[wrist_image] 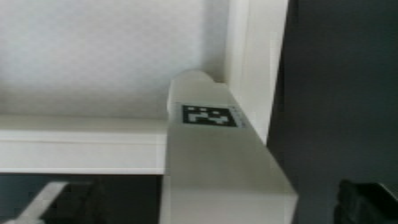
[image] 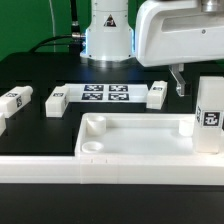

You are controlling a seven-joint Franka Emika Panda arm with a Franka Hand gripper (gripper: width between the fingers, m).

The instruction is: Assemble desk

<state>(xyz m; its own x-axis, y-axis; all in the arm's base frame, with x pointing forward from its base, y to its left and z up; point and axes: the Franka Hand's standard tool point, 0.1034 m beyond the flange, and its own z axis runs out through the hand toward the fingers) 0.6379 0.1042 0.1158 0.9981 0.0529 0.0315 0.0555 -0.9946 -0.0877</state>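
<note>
The white desk top (image: 130,150) lies tray-like at the front of the table. One white leg (image: 208,115) stands upright in its corner on the exterior view's right, tag facing out. My gripper (image: 178,82) hangs just above and beside that leg, fingers pointing down. In the wrist view the leg (wrist_image: 214,130) rises from the desk top's rim (wrist_image: 71,130) toward the camera, between my two dark fingers (wrist_image: 50,205). There is a gap on both sides, so the gripper (wrist_image: 210,208) is open and holds nothing.
Three more tagged legs lie on the black table behind the desk top: two on the exterior view's left (image: 14,101) (image: 57,98) and one near the gripper (image: 157,95). The marker board (image: 105,93) lies between them, in front of the robot base (image: 107,35).
</note>
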